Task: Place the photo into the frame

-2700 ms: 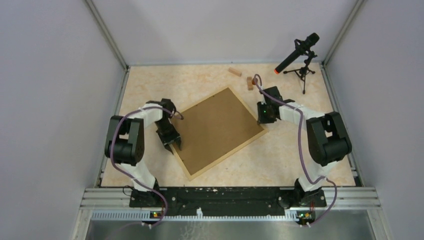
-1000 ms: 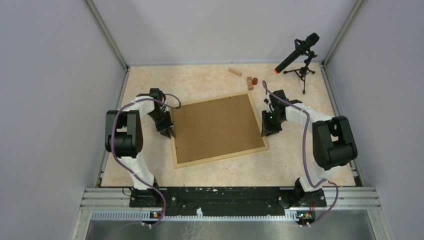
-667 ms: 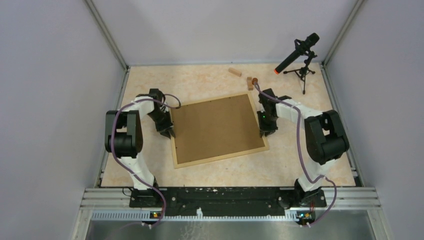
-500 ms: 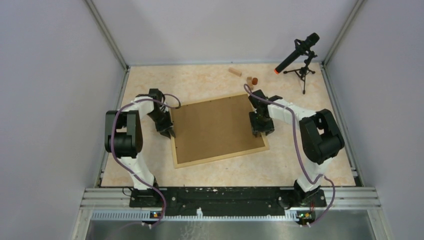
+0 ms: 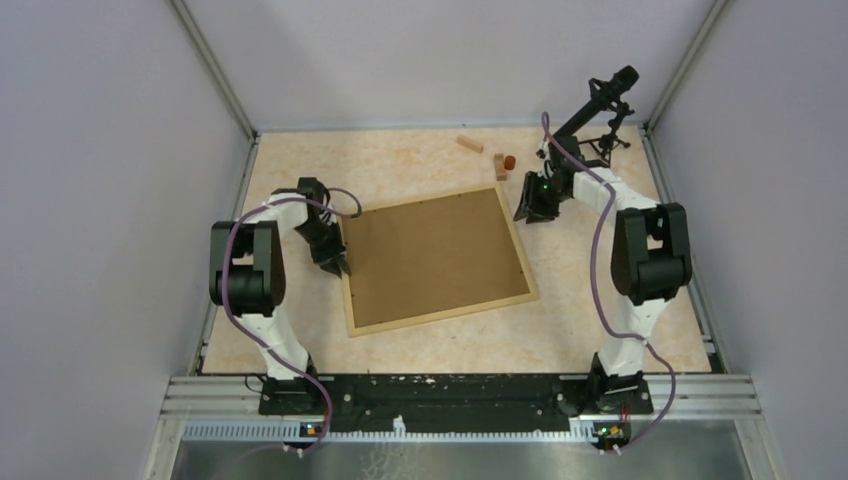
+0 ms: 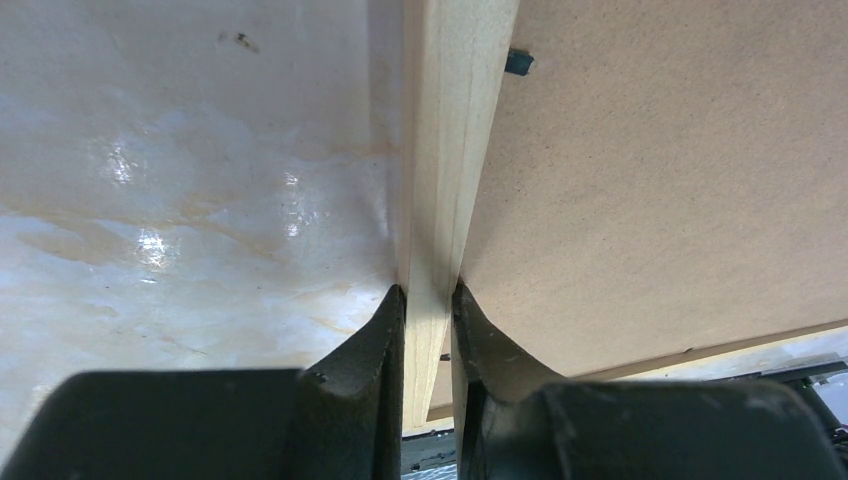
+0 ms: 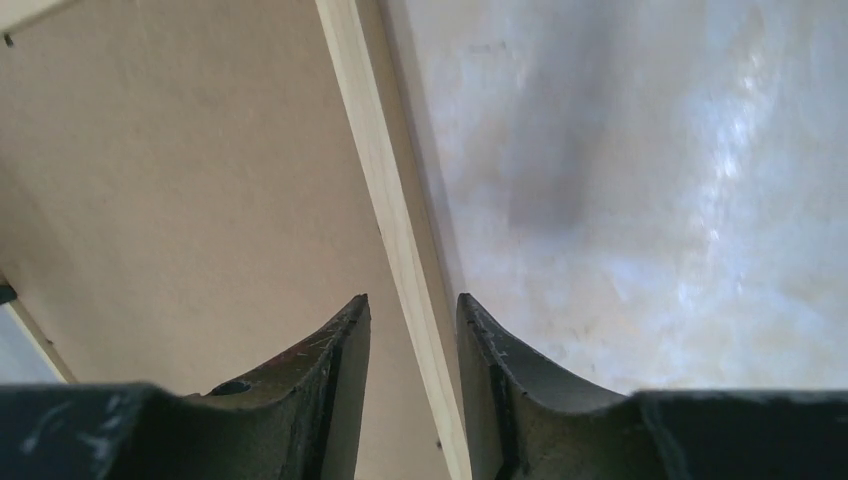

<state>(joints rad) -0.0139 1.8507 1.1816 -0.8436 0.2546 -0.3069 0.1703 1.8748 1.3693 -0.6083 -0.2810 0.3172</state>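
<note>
My left gripper (image 5: 341,268) is clamped on the left rail of the frame (image 5: 435,260), one finger on the table side and the other over the brown backing board, pinching the pale wood between them. My right gripper (image 5: 526,211) is parted over the frame's right rail close to the far right corner, and the rail runs through the gap with neither finger pressing on it. The frame lies flat in the middle of the table (image 5: 400,160), brown back up, between my two arms.
</note>
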